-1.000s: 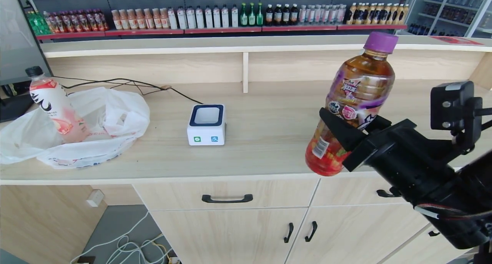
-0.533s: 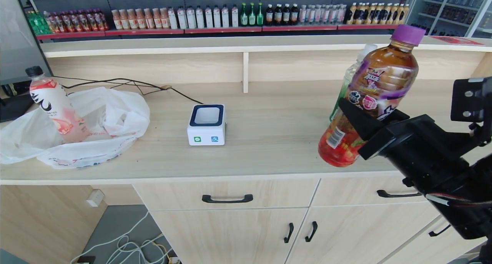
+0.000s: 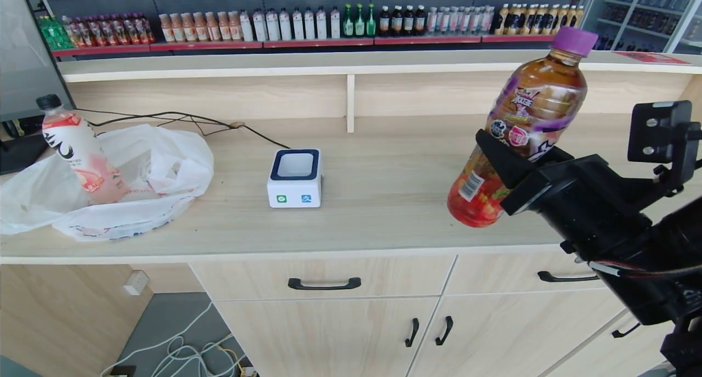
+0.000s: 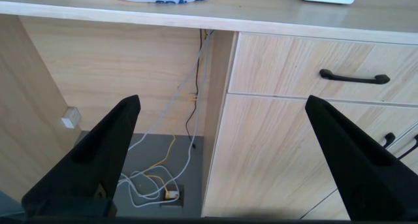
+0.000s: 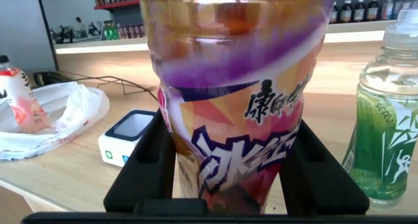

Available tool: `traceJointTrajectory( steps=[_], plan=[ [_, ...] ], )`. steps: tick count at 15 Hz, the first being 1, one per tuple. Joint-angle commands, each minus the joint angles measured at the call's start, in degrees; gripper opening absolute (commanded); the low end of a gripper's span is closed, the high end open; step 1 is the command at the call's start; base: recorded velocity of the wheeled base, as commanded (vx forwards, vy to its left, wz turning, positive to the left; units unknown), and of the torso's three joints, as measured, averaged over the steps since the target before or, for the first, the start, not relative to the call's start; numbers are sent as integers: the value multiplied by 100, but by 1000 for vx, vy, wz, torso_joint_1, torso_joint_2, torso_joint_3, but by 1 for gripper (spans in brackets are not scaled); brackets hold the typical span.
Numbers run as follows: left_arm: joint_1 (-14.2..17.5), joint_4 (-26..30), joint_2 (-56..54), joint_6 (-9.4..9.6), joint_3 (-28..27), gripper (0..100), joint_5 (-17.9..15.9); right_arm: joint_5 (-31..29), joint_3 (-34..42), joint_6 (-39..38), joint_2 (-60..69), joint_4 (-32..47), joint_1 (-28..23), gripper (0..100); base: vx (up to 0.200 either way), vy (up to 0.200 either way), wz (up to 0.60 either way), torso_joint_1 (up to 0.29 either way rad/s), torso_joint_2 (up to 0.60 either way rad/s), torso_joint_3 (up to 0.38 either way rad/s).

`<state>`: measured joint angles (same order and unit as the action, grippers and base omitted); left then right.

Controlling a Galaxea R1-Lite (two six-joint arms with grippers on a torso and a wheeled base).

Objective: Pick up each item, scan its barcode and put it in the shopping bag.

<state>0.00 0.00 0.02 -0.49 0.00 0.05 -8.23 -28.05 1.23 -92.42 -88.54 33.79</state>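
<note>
Bottle [image 3: 540, 100] shifts slightly left above the bench [image 3: 384, 212], clamped in the right end effector [image 3: 510, 149]; the left end effector [image 4: 222, 103] gapes empty.

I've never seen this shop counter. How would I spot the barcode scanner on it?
Look at the long wooden counter. Near its middle, right of the white bag, sits the scanner. It is the only small white cube, with a dark blue frame on top.

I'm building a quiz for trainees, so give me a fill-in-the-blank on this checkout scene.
The right tool is shut on the tea bottle with the ____ cap.
The pink bottle in the shopping bag has a ____ cap.
The left tool is not shut but ____.
Missing words: purple; black; open.
</note>
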Motion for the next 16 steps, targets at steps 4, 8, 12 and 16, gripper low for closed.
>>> traceJointTrajectory(
  steps=[4, 8, 12, 16],
  plan=[
    [0, 0, -2, -4, 0, 100, 4, 5, 133, 0, 75, -5, -31, 0, 0, 200, 0, 1, 1, 2],
    [0, 0, 6, 5, 0, 100, 4, 14, 98, 9, 101, 3, -31, 0, 0, 200, 0, 0, 0, 2],
    [0, 0, -2, -13, 0, 100, 4, 14, 265, 9, 259, 3, -31, 0, 0, 200, 0, 5, 4, 5],
    [0, 0, 6, -13, 0, 100, 4, 23, -87, 9, 233, 47, -39, 0, 0, 200, 0, 4, 0, 1]
  ],
)
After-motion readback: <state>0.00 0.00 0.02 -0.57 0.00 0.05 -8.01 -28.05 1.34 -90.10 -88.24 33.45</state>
